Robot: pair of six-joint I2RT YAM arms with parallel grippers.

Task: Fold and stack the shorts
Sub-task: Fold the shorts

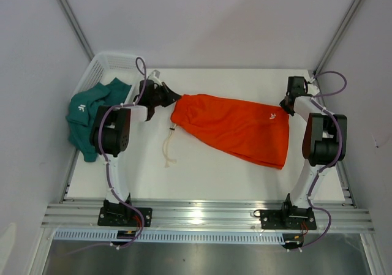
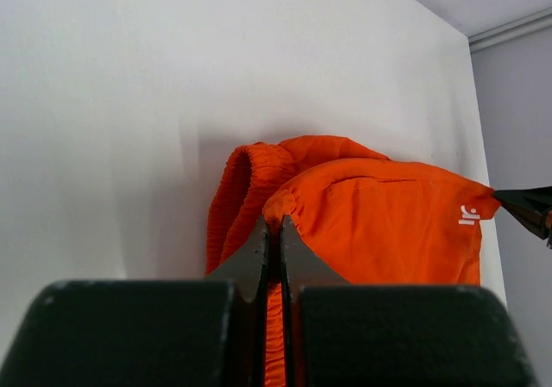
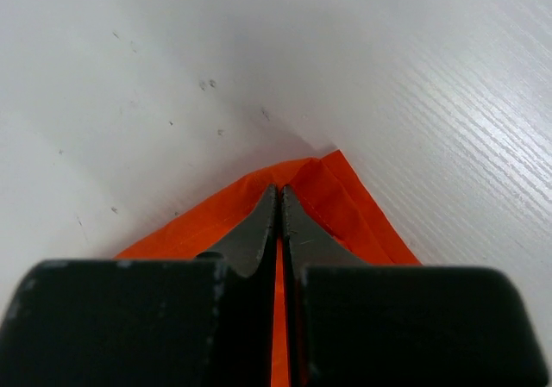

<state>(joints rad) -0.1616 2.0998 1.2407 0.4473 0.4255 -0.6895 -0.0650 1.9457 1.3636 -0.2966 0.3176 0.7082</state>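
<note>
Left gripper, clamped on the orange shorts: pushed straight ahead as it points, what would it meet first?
Most likely the orange shorts themselves: the fabric mounds up directly ahead of the left gripper.

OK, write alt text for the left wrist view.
The left hand, shut, pinches the orange shorts by their gathered waist as they lie on a white table. The right hand holds their far corner, beside a small white logo.

The left arm (image 1: 111, 131) and right arm (image 1: 323, 139) have white links, bulky black joint housings, looping purple cables (image 1: 111, 177) and black bases (image 1: 124, 215); the pincer fingers (image 2: 253, 262) are black wedges.
</note>
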